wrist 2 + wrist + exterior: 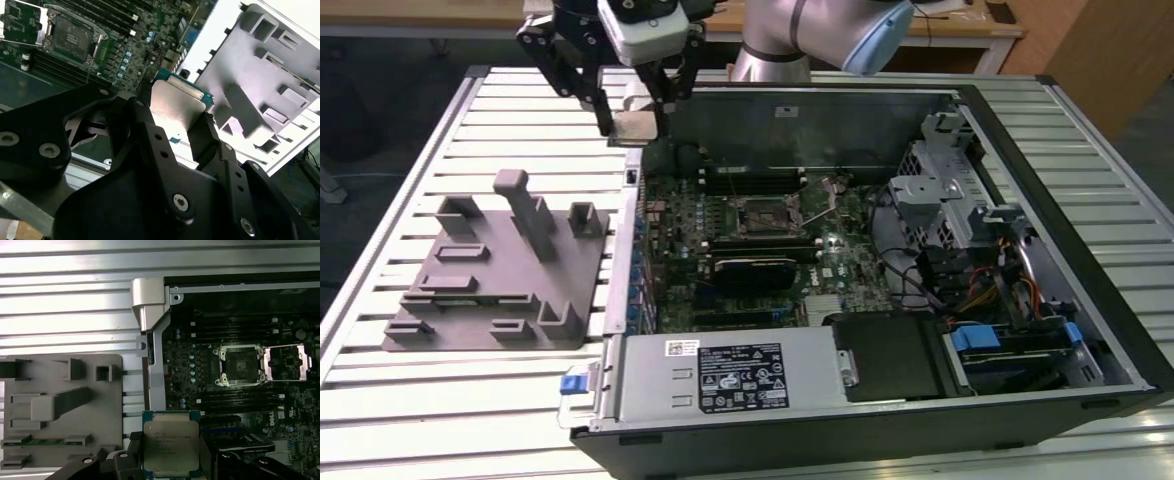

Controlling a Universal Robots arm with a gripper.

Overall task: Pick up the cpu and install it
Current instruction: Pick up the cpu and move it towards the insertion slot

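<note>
The cpu [170, 442], a small square chip with a pale metal top and a green edge, is held level between my black fingers; it also appears as cpu [176, 106] and cpu [635, 126]. My gripper [635, 128] is shut on it, raised above the far corner of the open computer case at the exterior view's left. The dark square socket [240, 365] on the motherboard has its metal frame swung open and sits apart from the chip. That socket [757, 214] lies toward the middle of the board.
A grey fixture [500, 265] with upright blocks lies on the slatted table [400, 400] at the exterior view's left. The case wall [624, 250] stands between fixture and motherboard. A black block [754, 270], drive cage [947, 190] and power supply [734, 375] crowd the case.
</note>
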